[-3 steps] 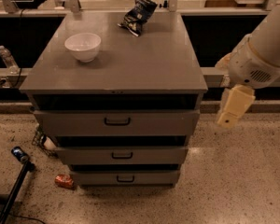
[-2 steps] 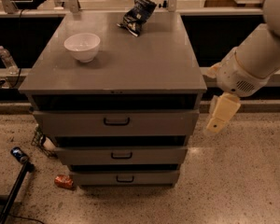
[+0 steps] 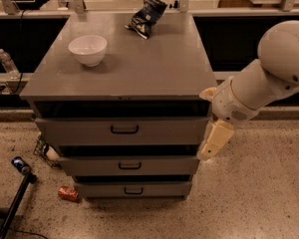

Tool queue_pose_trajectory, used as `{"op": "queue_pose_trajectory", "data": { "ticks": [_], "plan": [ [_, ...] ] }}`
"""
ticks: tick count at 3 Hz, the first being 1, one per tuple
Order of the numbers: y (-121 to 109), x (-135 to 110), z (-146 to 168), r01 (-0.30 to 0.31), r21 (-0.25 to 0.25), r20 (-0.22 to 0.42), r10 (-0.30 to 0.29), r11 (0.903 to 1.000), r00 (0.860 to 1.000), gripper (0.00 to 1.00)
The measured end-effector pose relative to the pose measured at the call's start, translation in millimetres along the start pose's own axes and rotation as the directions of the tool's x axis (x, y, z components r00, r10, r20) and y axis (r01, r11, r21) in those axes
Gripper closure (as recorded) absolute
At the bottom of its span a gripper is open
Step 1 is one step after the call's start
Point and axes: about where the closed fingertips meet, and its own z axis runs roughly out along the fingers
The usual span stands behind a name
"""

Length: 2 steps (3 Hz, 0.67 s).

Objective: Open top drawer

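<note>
Beside one end of the top drawer [image 3: 89,131], the hand [image 3: 212,144] hangs pointing down under the arm [image 3: 261,81], grip not discernible.

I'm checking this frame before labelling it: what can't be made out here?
All in the camera view:
- Top drawer contents: hidden by its front and the cabinet top.
- Gripper, hanging at the drawer's right end, away from the handle: contact with the front is hidden by the gripper itself.
- Arm: cut off by the right edge.
- Chip bag print: too small.
</note>
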Motion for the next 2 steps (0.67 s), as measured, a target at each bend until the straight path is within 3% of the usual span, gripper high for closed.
{"op": "queue_pose_trajectory", "data": {
  "ticks": [2],
  "plan": [
    [6.2,4.1,13.9,-0.006,0.002,-0.022,0.006,1.0000,1.000,0.00]
  ]
}}
